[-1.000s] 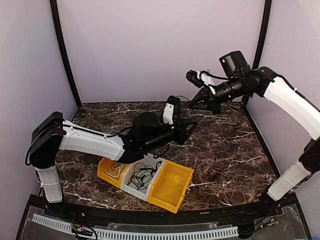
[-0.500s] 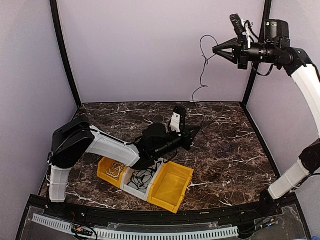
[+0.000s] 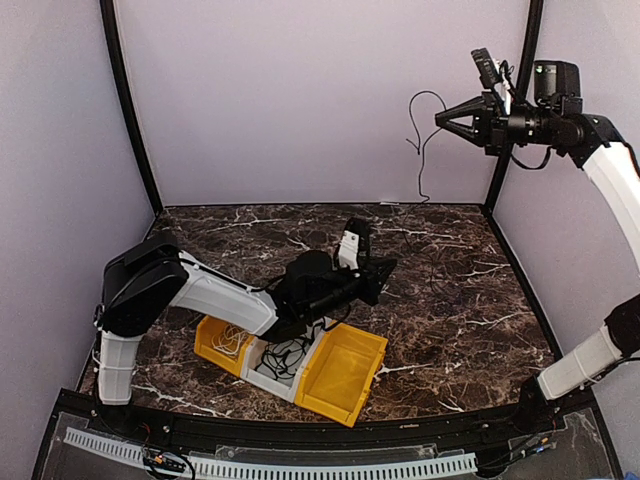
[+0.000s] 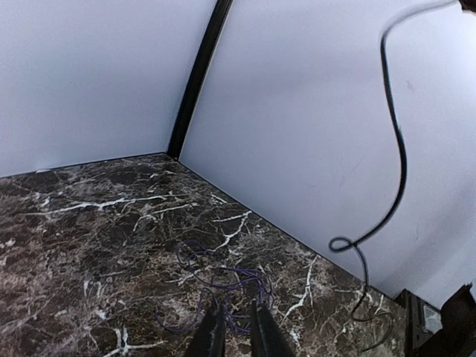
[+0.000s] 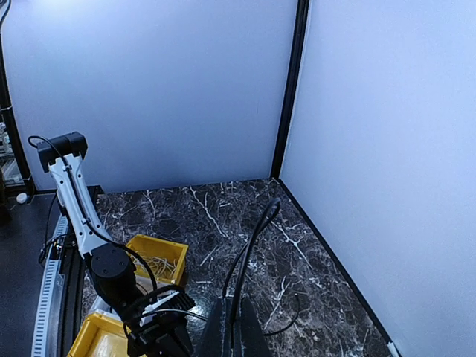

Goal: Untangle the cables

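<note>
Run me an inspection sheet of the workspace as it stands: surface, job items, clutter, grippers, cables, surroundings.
Surface: dark marble table, no spills seen.
Job's things: thin black cable hanging from the right gripper to the table; thin purple cable looped on the table ahead of the left gripper.
Clutter: three bins in a row: left yellow plastic bin with pale cables, white plastic bin with black cables, right yellow plastic bin empty.
Grippers: right raised high, shut on the black cable; left low, fingers close, grip unclear.
Cables: black and purple look apart.
Surroundings: pale lilac walls, black posts; white slotted rail and some wires along the front edge.
</note>
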Robot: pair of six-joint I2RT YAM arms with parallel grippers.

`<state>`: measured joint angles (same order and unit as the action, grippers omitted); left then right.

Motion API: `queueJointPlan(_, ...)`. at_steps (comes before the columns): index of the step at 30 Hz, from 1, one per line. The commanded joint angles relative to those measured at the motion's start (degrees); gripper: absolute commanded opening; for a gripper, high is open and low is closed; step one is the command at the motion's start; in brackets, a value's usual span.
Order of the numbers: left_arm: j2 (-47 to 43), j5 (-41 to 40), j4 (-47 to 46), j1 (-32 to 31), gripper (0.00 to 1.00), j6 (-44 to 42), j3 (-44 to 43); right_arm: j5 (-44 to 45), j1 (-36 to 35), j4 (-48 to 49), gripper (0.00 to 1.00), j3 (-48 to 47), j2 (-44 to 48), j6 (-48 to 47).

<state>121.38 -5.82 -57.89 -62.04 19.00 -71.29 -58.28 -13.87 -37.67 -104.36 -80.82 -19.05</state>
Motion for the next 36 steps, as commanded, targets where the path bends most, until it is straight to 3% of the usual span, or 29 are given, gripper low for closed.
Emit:
queueJointPlan(1, -10.43, -8.34, 4.33, -0.23, 0.22, 3.95, 4.07, -0.07, 0.16, 0.48, 0.00, 4.11, 2.98, -1.46)
queueJointPlan(2, -11.97, -8.35, 4.35, -0.17, 0.31, 2.53, 4.50, 0.07, 0.16, 0.34, 0.00, 4.84, 3.30, -1.57)
queueJointPlan(6, -14.34, -2.74, 3.23, -0.42, 0.45, -4.91, 4.95, 0.59, 0.20, 0.14, 0.00, 6.08, 4.15, -1.34)
queueJointPlan(15, -15.61, -1.53, 10.19, -4.20, 0.57, -25.23, -1.41, 0.82, 0.16, 0.67, 0.00, 7.93, 5.14, -0.39)
queueJointPlan(25, -8.01, -4.29, 18.35, -4.40, 0.53, -31.01, -13.38, -1.47, 0.16, 2.16, 0.00, 9.23, 5.69, 1.78)
queueJointPlan(33, -4.41, -3.09, 19.16, -4.09, 0.40, -32.31, -19.42, -2.53, 0.20, 3.55, 0.00, 10.75, 5.85, 3.06)
queueJointPlan(36, -3.75, -3.21, 19.21, -3.74, 0.30, -32.61, -20.74, -2.14, 0.20, 3.44, 0.00, 10.80, 5.94, 2.99)
